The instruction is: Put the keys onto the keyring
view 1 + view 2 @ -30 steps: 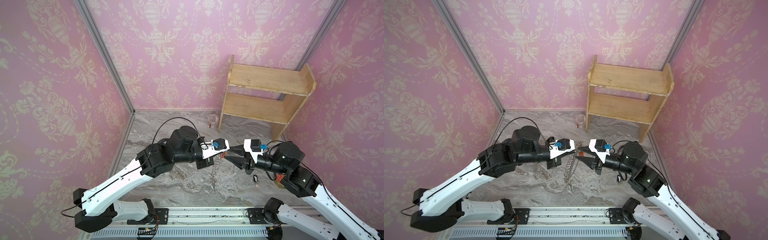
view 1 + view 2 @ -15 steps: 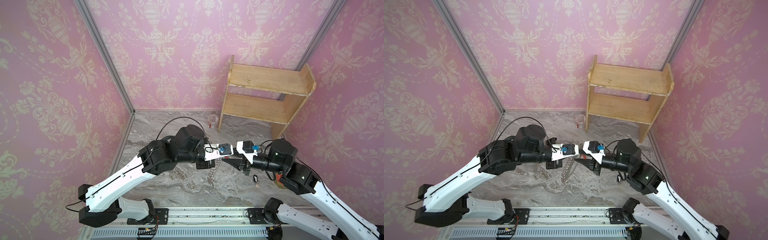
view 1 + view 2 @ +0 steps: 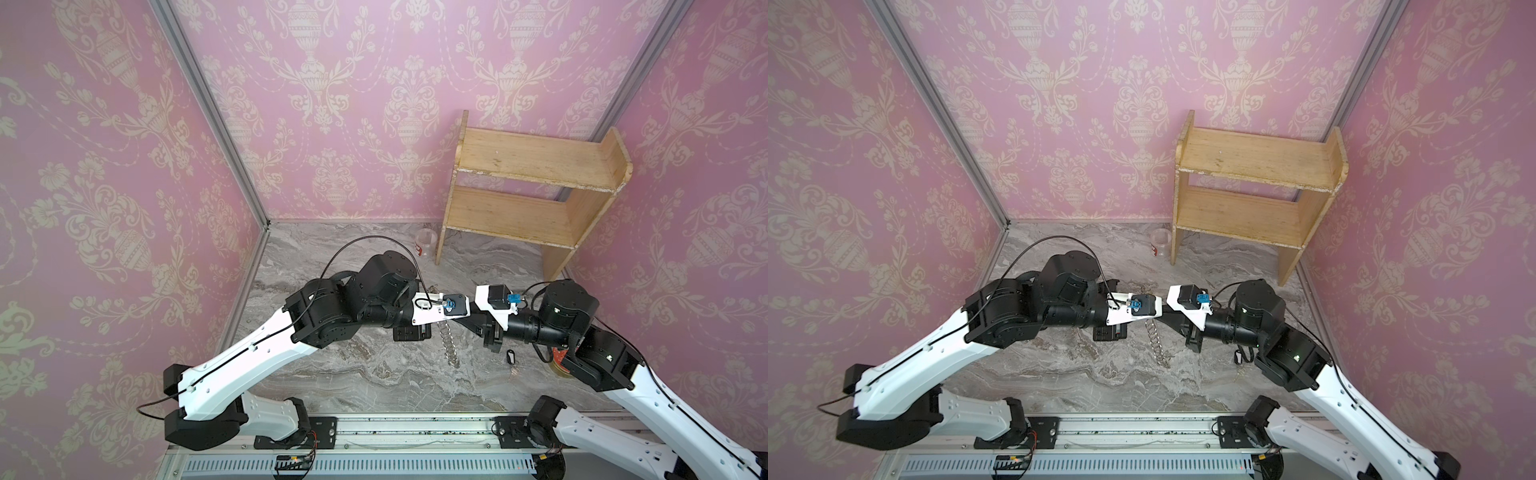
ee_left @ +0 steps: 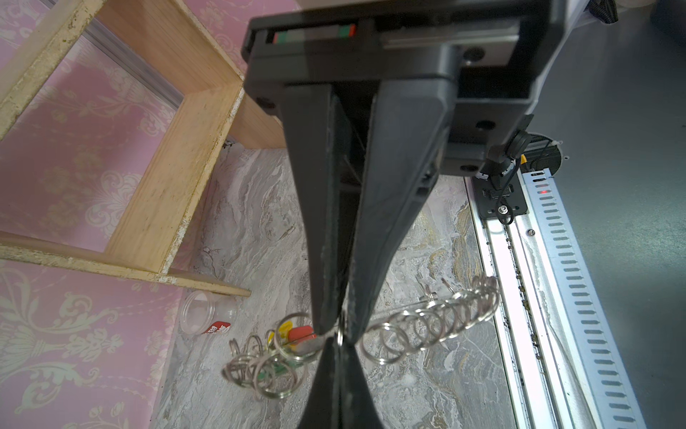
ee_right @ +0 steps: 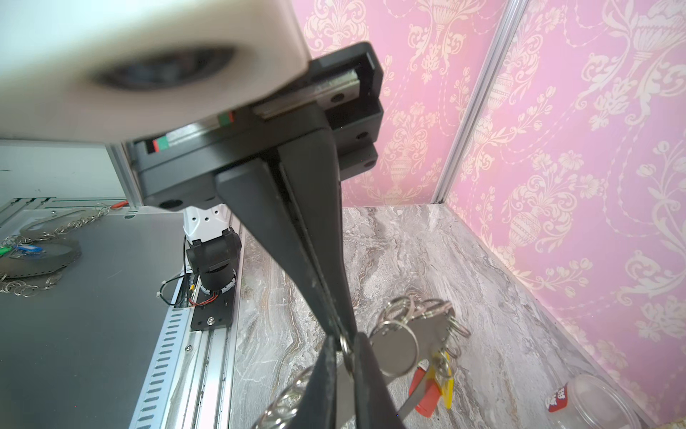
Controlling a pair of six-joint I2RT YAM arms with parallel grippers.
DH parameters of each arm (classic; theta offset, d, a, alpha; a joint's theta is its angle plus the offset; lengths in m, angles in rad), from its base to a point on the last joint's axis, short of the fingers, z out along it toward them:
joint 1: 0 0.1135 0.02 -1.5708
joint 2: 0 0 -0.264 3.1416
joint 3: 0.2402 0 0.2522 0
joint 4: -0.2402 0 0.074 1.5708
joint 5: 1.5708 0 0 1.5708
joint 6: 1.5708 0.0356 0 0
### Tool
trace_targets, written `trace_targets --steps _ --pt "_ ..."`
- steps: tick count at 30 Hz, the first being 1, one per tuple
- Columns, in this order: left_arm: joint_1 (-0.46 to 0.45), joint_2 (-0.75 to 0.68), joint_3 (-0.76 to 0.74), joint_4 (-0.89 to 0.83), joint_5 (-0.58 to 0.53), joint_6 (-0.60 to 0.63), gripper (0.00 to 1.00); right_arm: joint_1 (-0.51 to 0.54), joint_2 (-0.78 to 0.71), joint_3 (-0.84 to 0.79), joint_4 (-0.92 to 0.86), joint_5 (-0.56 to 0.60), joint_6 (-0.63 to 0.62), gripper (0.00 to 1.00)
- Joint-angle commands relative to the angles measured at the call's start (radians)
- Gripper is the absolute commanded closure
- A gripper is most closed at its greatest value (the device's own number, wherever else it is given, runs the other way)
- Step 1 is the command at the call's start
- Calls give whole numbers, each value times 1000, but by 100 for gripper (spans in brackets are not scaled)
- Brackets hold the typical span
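On the grey marbled table [image 3: 365, 386], a two-tier wooden shelf [image 3: 536, 187] stands against the back wall. Over the middle of the table the two arms meet tip to tip in the air. The left gripper [image 4: 336, 328] has its fingers pressed together on a small silver ring of the keyring [image 4: 340, 336]. The right gripper [image 5: 343, 332] comes from the opposite side with its fingers all but together, nipping the edge of that same ring.

From the pinch, the chain [image 3: 449, 345] of linked rings hangs down, and its lower end is in the air, well above the table. A clear plastic cup [image 3: 424, 246] with a red label sits just beside one leg of the shelf. A red-lidded tin [image 3: 558, 358] is half hidden under the right arm.

The keys [image 5: 399, 349] hang in a bunch close to the fingertips. One is a round-headed silver key with a red tag [image 5: 425, 390] and a yellow tag [image 5: 447, 386] below it. A green tag [image 4: 267, 373] shows among more rings in the left wrist view. The bunch does not touch the table. A black oval fob [image 3: 510, 356] lies on the table apart from the bunch, near the right arm.
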Motion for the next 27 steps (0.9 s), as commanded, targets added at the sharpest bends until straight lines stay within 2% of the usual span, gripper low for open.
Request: trace_targets --steps 1,13,15,17,25,26,27 --pt "-13 -14 47 3 6 13 100 12 11 10 -4 -3 -18 89" --pt "-16 -18 59 -14 22 10 100 30 7 26 -52 3 -62 88" --pt "-16 -18 60 -16 24 10 100 32 7 27 -52 7 -63 92" --pt "-15 -15 61 -16 28 9 100 32 5 25 -47 7 -61 100" --pt "-15 -39 21 42 24 -26 100 34 -53 -45 100 10 3 100" --pt "-15 -55 -4 70 17 -40 98 33 -70 -61 125 21 15 100" --pt "-14 -73 -27 98 10 -53 90 33 -84 -73 147 27 24 100"
